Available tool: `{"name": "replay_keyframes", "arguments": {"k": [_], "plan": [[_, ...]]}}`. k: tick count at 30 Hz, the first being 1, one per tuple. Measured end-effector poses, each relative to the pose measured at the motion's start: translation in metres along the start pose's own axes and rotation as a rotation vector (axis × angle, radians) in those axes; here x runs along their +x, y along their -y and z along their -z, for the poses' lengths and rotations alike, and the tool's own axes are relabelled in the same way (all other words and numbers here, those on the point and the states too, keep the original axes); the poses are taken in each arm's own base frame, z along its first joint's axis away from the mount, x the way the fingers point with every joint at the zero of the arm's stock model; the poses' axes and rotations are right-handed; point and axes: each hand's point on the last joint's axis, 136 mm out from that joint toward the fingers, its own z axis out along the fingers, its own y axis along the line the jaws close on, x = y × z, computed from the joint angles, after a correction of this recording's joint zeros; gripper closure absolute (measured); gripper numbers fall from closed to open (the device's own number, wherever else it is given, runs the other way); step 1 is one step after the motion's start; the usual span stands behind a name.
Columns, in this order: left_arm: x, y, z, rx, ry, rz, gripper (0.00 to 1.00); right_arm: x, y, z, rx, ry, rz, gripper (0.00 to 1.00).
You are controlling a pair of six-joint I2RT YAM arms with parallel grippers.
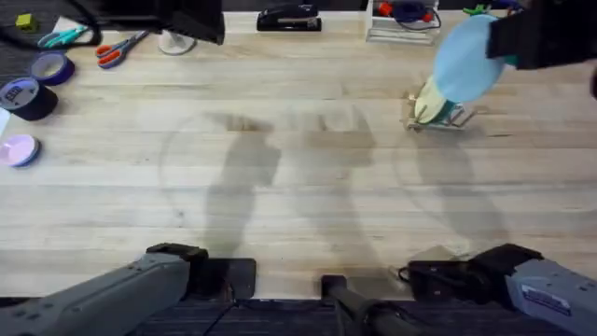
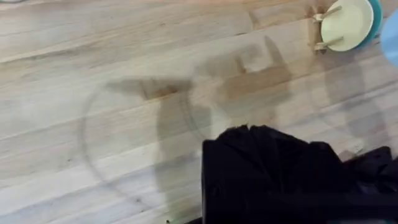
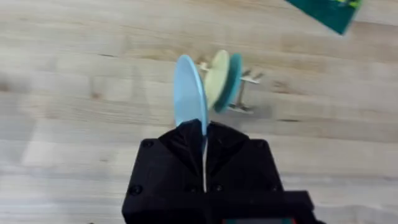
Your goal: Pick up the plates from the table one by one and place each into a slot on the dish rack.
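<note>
The right arm's fingers (image 3: 204,138) are clamping the rim of the light blue plate (image 3: 190,92), holding it on edge above the desk (image 3: 74,93). Just beyond it the dish rack (image 3: 244,93) is already carrying the cream plate (image 3: 217,79) and the teal plate (image 3: 232,81). Lowering it straight into a free slot looks wisest. The left arm's fingers (image 2: 273,180) are shut.

We see orange-handled scissors (image 1: 116,49), two dark tape rolls (image 1: 28,97) and a pink disc (image 1: 19,149) at the far left. A black stapler (image 1: 288,18) and a white wire holder (image 1: 403,26) sit along the far edge.
</note>
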Motion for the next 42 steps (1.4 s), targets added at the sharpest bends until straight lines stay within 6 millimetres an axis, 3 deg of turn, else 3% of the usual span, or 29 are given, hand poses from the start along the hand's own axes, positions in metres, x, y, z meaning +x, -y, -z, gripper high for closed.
{"name": "replay_keyframes", "arguments": {"k": [9, 13, 16, 17, 20, 21, 29, 42], "plan": [[0.011, 0.002, 0.037, -0.041, 0.103, -0.031, 0.96, 0.015, 0.032, 0.021, 0.139, 0.01, -0.045, 0.973], [0.016, 0.005, 0.052, -0.045, 0.149, -0.045, 0.89, 0.027, 0.037, 0.023, 0.163, -0.028, -0.092, 0.973], [0.021, 0.006, 0.059, -0.048, 0.165, -0.048, 0.671, 0.037, 0.04, 0.024, 0.18, -0.063, -0.128, 0.973], [0.022, 0.006, 0.06, -0.05, 0.167, -0.053, 0.559, 0.04, 0.041, 0.025, 0.186, -0.074, -0.142, 0.973], [0.024, 0.006, 0.062, -0.054, 0.169, -0.052, 0.092, 0.046, 0.042, 0.025, 0.197, -0.095, -0.178, 0.973], [0.025, 0.006, 0.062, -0.055, 0.166, -0.051, 0.026, 0.048, 0.043, 0.026, 0.2, -0.1, -0.188, 0.973], [0.029, 0.005, 0.062, -0.06, 0.151, -0.048, 0.006, 0.051, 0.045, 0.026, 0.212, -0.105, -0.265, 0.973], [0.029, 0.005, 0.062, -0.06, 0.15, -0.048, 0.005, 0.056, 0.069, 0.026, 0.275, -0.132, -0.284, 0.973]]}}
